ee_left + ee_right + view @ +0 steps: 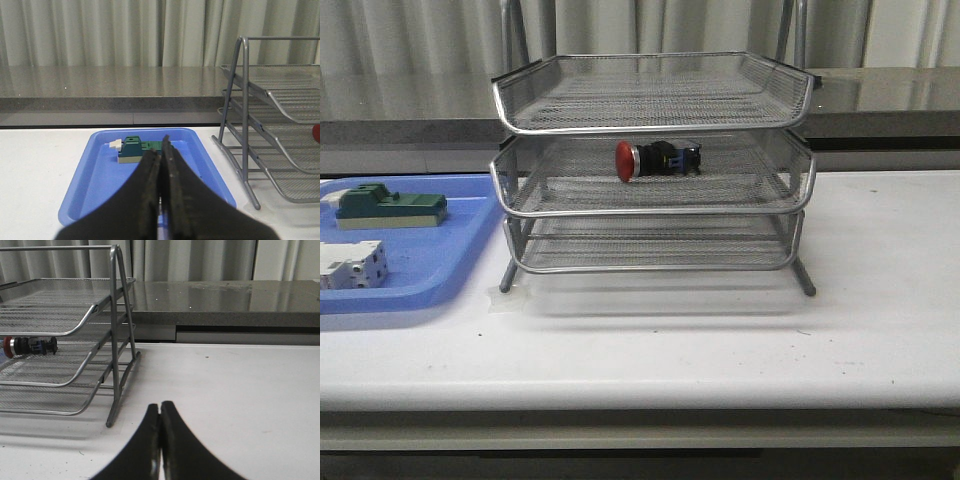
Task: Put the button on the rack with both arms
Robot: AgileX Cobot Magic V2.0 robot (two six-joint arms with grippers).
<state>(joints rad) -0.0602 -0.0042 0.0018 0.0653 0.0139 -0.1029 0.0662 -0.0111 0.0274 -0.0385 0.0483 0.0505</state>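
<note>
The button (656, 159) lies on its side in the middle tier of the silver wire rack (653, 125), red cap to the left. From the right wrist view the button (29, 345) shows inside the rack (116, 340) on that same tier. Just its red cap (316, 133) peeks in at the edge of the left wrist view, in the rack (243, 120). My left gripper (161, 150) is shut and empty, held over the blue tray. Over bare table beside the rack, my right gripper (160, 407) is shut and empty. Neither arm shows in the front view.
A blue plastic tray (440, 262) sits left of the rack and holds a green-and-beige block (390, 207) and a white block (352, 265). A grey ledge and curtains run behind the white table (740, 340).
</note>
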